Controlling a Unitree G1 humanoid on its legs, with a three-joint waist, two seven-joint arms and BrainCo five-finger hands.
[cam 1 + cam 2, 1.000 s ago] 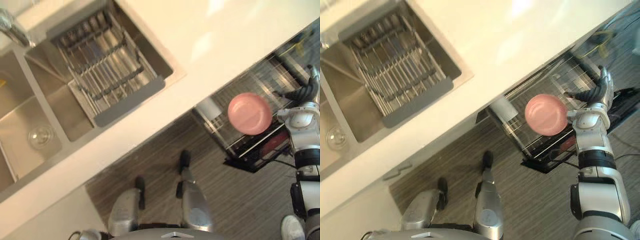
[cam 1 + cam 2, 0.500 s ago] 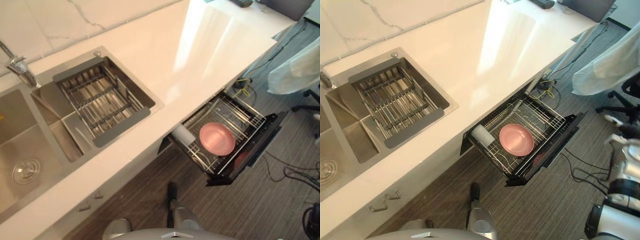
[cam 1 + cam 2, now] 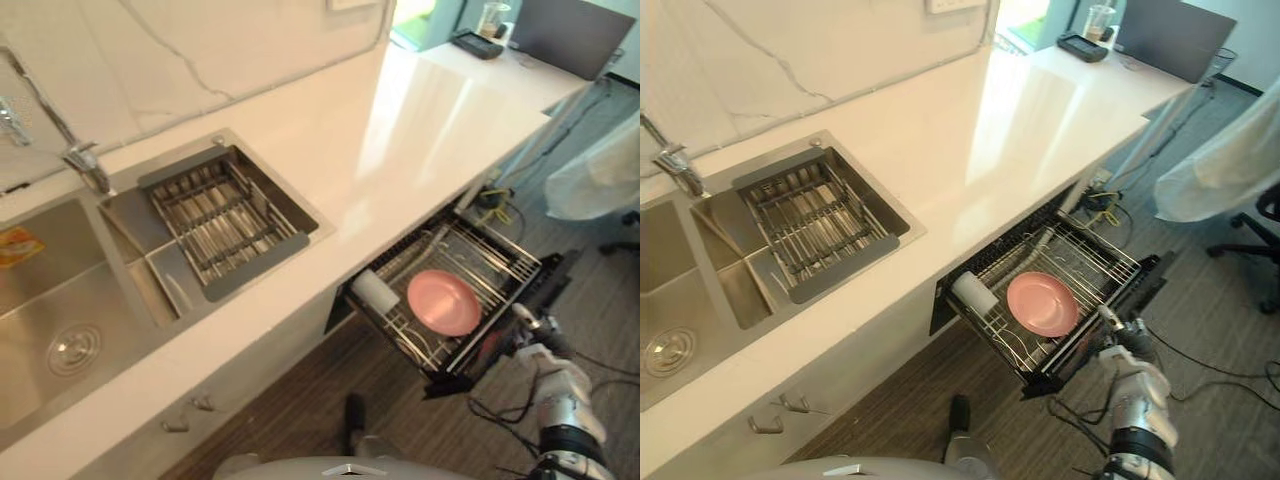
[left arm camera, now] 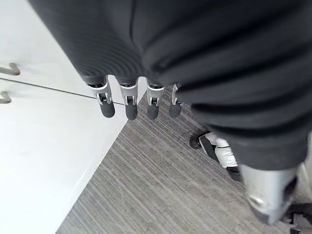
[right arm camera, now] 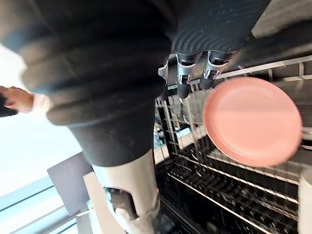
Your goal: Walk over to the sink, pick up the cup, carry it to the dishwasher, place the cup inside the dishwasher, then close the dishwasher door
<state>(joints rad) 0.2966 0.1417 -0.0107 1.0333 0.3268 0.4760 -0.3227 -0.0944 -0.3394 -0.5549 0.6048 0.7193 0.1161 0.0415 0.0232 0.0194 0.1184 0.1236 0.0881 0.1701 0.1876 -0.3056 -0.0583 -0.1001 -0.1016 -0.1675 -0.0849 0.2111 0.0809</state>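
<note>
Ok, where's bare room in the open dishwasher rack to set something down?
Bare wire shows between the pink plate and the rack's right end. The left end is crowded: the white cup sits next to the plate. The right hand hangs by the front edge.
</note>
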